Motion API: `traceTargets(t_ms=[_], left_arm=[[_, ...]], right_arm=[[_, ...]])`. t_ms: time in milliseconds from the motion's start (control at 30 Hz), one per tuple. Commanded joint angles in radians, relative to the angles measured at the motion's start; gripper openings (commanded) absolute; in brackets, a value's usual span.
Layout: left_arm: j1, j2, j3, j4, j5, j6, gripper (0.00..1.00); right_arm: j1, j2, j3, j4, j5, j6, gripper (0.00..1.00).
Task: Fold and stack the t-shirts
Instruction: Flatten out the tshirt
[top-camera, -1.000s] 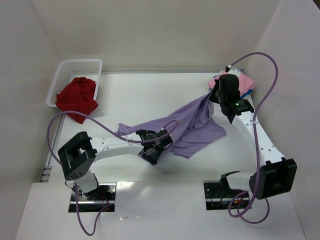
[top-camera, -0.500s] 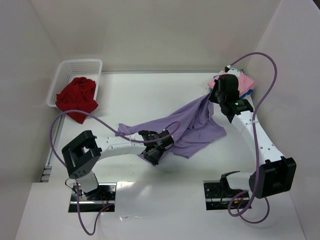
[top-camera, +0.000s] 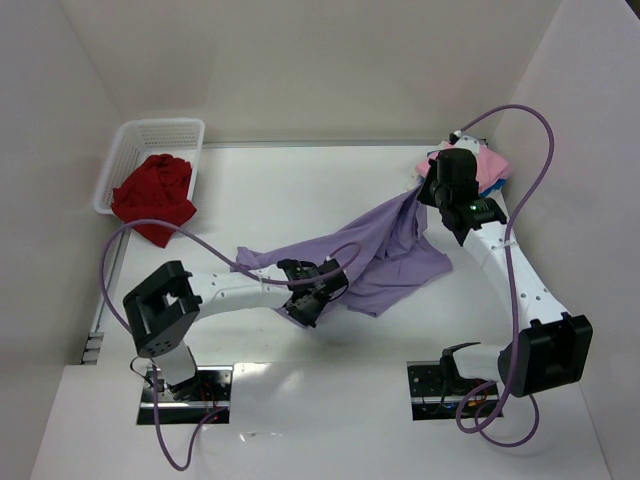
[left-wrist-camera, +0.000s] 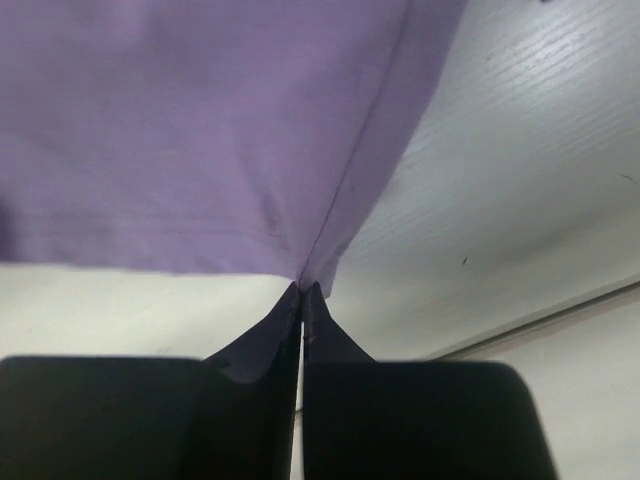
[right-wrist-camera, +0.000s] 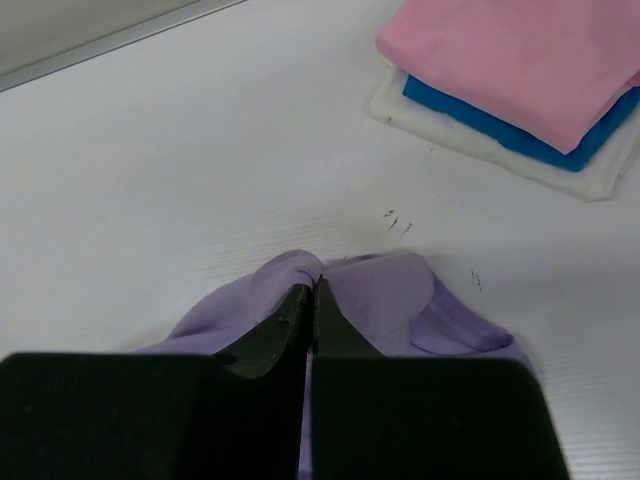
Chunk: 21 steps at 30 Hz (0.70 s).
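Note:
A lavender purple t-shirt (top-camera: 385, 245) is stretched in a loose band across the middle of the table. My left gripper (top-camera: 318, 296) (left-wrist-camera: 303, 288) is shut on its lower left edge (left-wrist-camera: 200, 140). My right gripper (top-camera: 425, 190) (right-wrist-camera: 311, 288) is shut on a bunched fold at its upper right end (right-wrist-camera: 380, 295), lifted off the table. A folded pink t-shirt (top-camera: 490, 160) (right-wrist-camera: 510, 55) lies on a bright blue one (right-wrist-camera: 520, 135) at the far right. The deep red t-shirt (top-camera: 155, 195) hangs crumpled out of the basket.
A white plastic lattice basket (top-camera: 135, 140) stands at the far left by the wall. White cloth (right-wrist-camera: 600, 165) lies under the folded stack. Purple cables loop from both arms. Walls close in on the left, back and right.
My left gripper's jaws have closed on the purple shirt's edge. Both arms hold about the same places as before.

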Motion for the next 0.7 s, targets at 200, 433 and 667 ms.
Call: traceTargets(t_ms=[200, 433, 667], left_arm=[[0.045, -0.326, 0.37, -0.19, -0.303, 0.06, 0.0], [0.102, -0.465, 0.475, -0.179, -0.328, 0.083, 0.0], [0.166, -0.48, 0.535, -0.287, -0.253, 0.109, 0.0]], right_arm=[[-0.01, 0.021, 0.156, 0.013, 0.0, -0.017, 0.0], [-0.01, 0.003, 0.205, -0.008, -0.009, -0.026, 0.0], [-0.01, 0.003, 0.217, -0.026, -0.021, -0.037, 0.0]])
